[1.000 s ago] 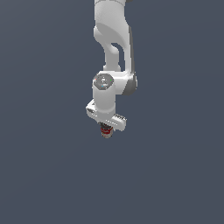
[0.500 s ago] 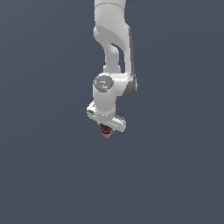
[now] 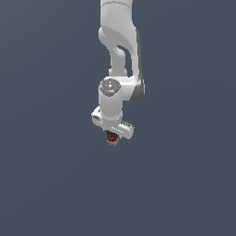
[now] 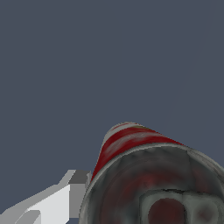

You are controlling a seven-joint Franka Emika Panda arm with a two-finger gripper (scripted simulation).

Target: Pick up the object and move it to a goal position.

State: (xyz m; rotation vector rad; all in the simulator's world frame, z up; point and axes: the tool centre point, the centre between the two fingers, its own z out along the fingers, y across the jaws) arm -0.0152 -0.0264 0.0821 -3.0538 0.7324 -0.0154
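The soup can (image 3: pixel 111 138), red and white with metal rims, shows as a small piece just under my white hand in the exterior view. My gripper (image 3: pixel 112 137) is shut on it and the hand hides most of the can. In the wrist view the can (image 4: pixel 144 175) fills the lower part of the picture, its metal end rim close to the camera and its red and white side running away from it. One light grey finger (image 4: pixel 52 203) lies against its side. The other finger is hidden behind the can.
A plain dark grey surface (image 3: pixel 55 184) fills the background in both views. The white arm (image 3: pixel 120 50) comes down from the top of the exterior view.
The arm and the can have barely moved; the hand sits in about the same place in the exterior view. The grip is unchanged.
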